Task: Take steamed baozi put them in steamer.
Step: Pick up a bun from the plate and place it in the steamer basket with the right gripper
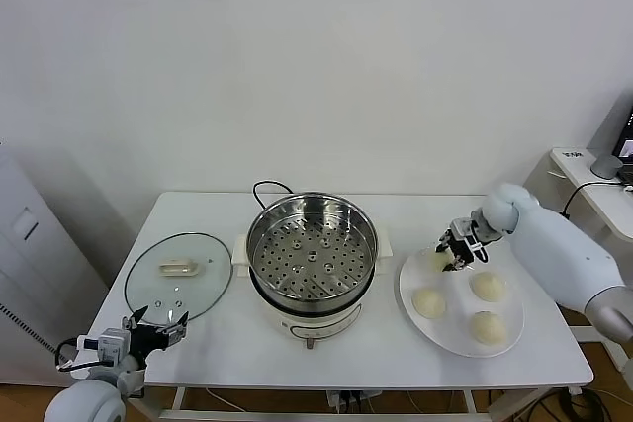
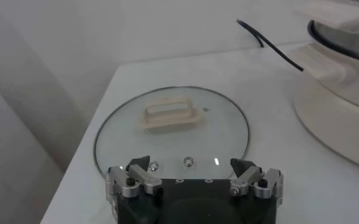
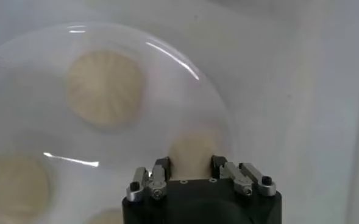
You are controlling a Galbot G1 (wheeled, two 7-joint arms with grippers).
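Head view: your right gripper [image 1: 457, 249] is down on the far-left bun of the white plate [image 1: 506, 341], jaws closed on that baozi [image 1: 438, 260], while three more buns [image 1: 428, 302] sit on the plate; the steamer [image 1: 312, 254] stands lidless in the middle of the table [image 1: 396, 358], its perforated tray bare, presumably so that buns can drop straight in. The glass lid [image 1: 178, 274] lies flat on the robot's left, out of the path. Left wrist view: your left gripper [image 2: 194, 173] hangs spread wide and empty, just short of the lid's rim [image 2: 172, 133], idle. Right wrist view: the fingers [image 3: 159, 173] pinch the held bun [image 3: 191, 152] on both sides, a grip that looks ready for lifting.
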